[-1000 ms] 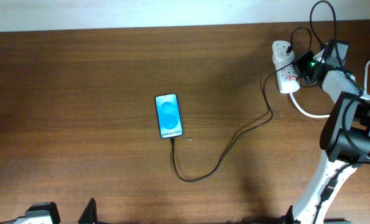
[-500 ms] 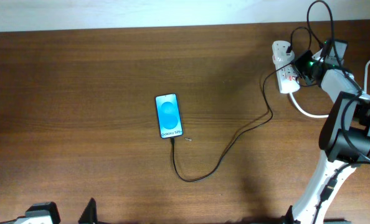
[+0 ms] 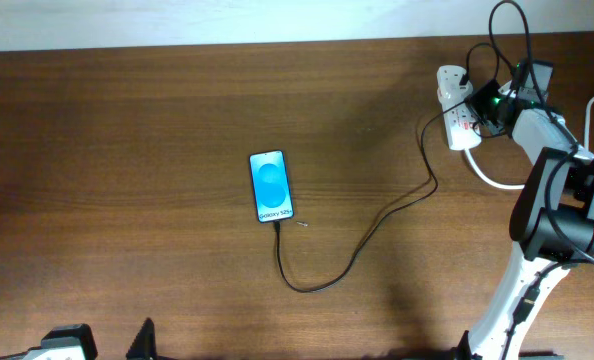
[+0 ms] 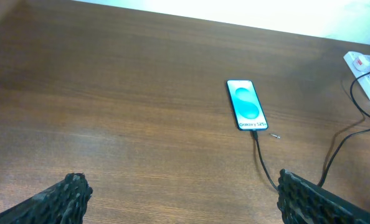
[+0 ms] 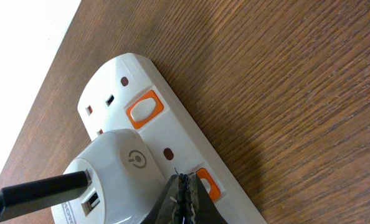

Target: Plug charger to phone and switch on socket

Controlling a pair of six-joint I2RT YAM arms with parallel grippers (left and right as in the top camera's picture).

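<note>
at the far right corner of the table (image 3: 127, 120), the right gripper (image 5: 184, 184), jaws pressed together, meets the orange switch (image 5: 208, 185) of the socket (image 5: 179, 134) and needs a square, slip-free downward push; the phone (image 3: 271, 186) lies mid-table, charger (image 3: 352, 255) attached, left gripper (image 4: 185, 199) spread wide.

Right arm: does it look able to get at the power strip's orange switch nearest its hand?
Likely yes: the shut right hand sits right at that switch on the power strip, nothing between them; the adapter is to one side.
</note>
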